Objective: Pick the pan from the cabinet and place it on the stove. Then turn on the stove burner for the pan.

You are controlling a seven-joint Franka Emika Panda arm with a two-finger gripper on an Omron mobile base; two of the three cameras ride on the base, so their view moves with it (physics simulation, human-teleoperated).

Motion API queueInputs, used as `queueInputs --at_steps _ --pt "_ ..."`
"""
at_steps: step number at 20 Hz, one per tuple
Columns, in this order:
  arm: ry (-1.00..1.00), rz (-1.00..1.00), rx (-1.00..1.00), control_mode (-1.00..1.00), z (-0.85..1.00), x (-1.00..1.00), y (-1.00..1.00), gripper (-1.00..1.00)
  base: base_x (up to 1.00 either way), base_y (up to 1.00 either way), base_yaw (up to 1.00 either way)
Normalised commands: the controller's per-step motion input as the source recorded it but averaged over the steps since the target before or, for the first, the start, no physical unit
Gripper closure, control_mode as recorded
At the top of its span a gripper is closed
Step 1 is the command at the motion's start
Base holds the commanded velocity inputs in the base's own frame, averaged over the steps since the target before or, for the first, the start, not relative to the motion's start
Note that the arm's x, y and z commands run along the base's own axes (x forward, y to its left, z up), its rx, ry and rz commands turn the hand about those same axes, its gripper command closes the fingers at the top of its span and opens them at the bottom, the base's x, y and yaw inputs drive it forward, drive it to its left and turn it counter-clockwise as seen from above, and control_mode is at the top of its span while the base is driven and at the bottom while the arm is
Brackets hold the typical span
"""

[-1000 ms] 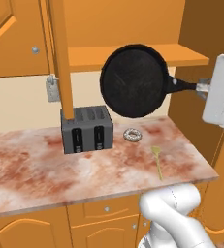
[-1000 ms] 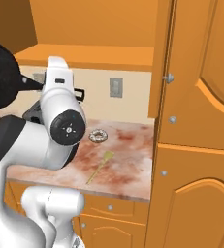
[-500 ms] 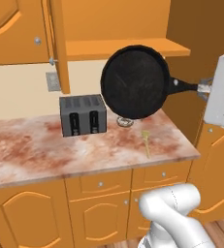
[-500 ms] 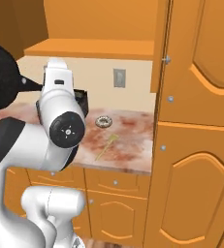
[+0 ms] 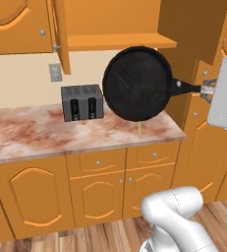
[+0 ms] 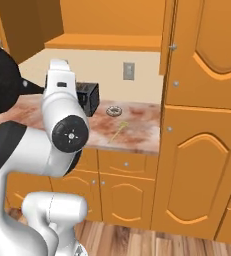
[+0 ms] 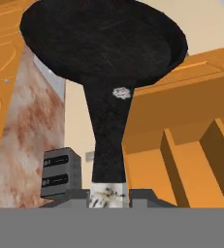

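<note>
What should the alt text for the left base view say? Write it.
A black pan hangs in mid-air, tilted on edge, held by its handle in the shut gripper at right. Behind it, a grey toaster stands on a reddish marbled countertop under an open cabinet.

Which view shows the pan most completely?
The left base view: the whole round pan faces the camera, handle running right to the end effector, clear of the toaster. The hand view looks up along the handle at the pan's inside. The right base view catches only part of it at far left.
</note>
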Motion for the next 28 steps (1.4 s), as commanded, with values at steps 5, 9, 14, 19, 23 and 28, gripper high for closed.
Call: queueInputs --at_steps 5,9,14,19,23,28 --pt "0.0 0.0 0.0 1.0 0.0 0.0 0.0 1.0 -0.52 0.67 0.11" --pt "0.0 0.0 0.0 1.0 0.0 0.0 0.0 1.0 -0.35 0.75 0.2" --pt "0.0 0.0 0.0 1.0 0.0 0.0 0.0 1.0 -0.28 0.74 0.22" --pt "0.0 0.0 0.0 1.0 0.0 0.0 0.0 1.0 -0.17 0.64 0.23" --pt "0.0 0.0 0.0 1.0 0.0 0.0 0.0 1.0 -0.05 0.57 0.24" --pt "0.0 0.0 0.0 1.0 0.0 0.0 0.0 1.0 0.0 0.44 0.26"
